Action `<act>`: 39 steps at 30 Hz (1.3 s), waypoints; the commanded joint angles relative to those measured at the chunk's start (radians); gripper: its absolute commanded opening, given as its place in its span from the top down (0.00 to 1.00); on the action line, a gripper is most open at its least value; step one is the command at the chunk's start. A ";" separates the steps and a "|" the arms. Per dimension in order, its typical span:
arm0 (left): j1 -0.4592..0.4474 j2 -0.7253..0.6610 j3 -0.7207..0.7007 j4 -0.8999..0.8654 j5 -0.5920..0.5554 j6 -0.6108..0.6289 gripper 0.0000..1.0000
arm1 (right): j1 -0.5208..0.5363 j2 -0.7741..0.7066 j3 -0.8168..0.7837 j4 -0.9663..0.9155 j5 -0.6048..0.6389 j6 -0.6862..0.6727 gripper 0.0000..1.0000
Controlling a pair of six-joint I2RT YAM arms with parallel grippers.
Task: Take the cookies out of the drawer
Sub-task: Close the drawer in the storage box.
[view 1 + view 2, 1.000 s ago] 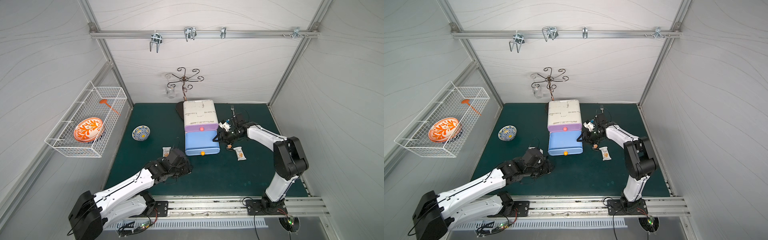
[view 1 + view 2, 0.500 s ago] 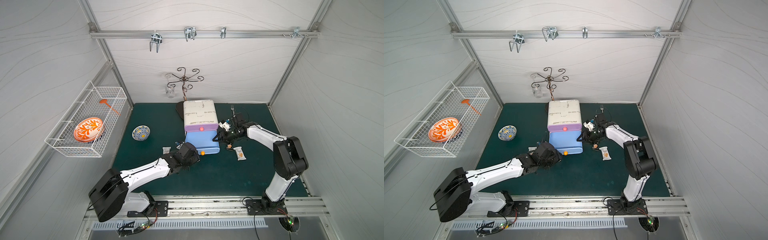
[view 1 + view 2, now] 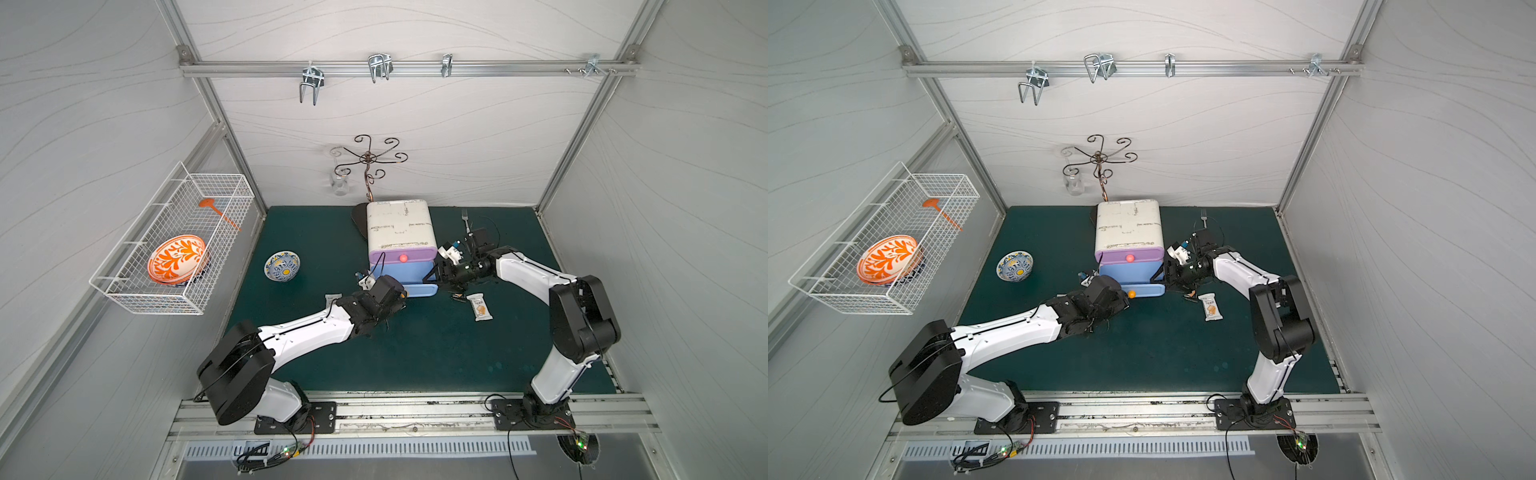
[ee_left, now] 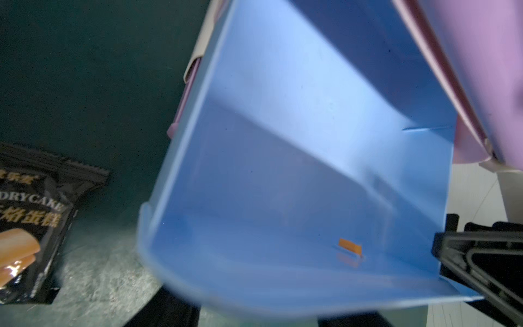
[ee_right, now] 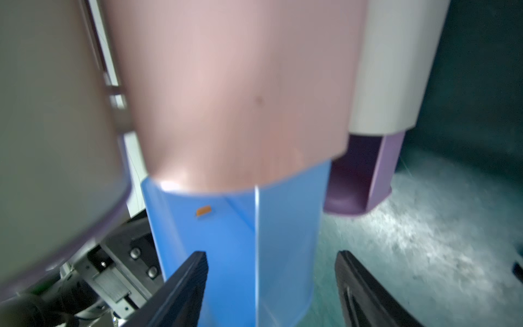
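The blue drawer (image 3: 409, 276) stands pulled out of the white cabinet (image 3: 399, 224), under a shut purple drawer (image 3: 1128, 257). In the left wrist view its blue floor (image 4: 283, 184) is bare. The cookies lie on the green mat: a white packet (image 3: 479, 306) (image 3: 1211, 307) right of the drawer, a smaller dark one (image 3: 457, 296) beside it, a pale one (image 3: 332, 297) to the left, and a black packet (image 4: 28, 226). My left gripper (image 3: 399, 291) (image 4: 257, 317) is open at the drawer's front, by the orange knob (image 3: 1131, 294). My right gripper (image 3: 436, 276) (image 5: 271, 263) is open, astride the drawer's right side wall (image 5: 283, 240).
A blue and yellow bowl (image 3: 282, 266) sits on the mat at the left. A wire basket (image 3: 137, 291) on the left wall holds an orange plate (image 3: 176, 257). A fork (image 3: 466, 218) lies behind the right arm. A metal stand (image 3: 368, 166) rises behind the cabinet.
My left arm has moved level over the mat to the drawer's front. The blue drawer's front stands slightly nearer the cabinet. The right arm has stayed in place.
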 commanded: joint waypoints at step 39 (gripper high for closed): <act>0.126 0.001 0.140 0.026 0.172 0.136 0.25 | 0.188 -0.286 -0.570 0.686 0.308 0.675 0.25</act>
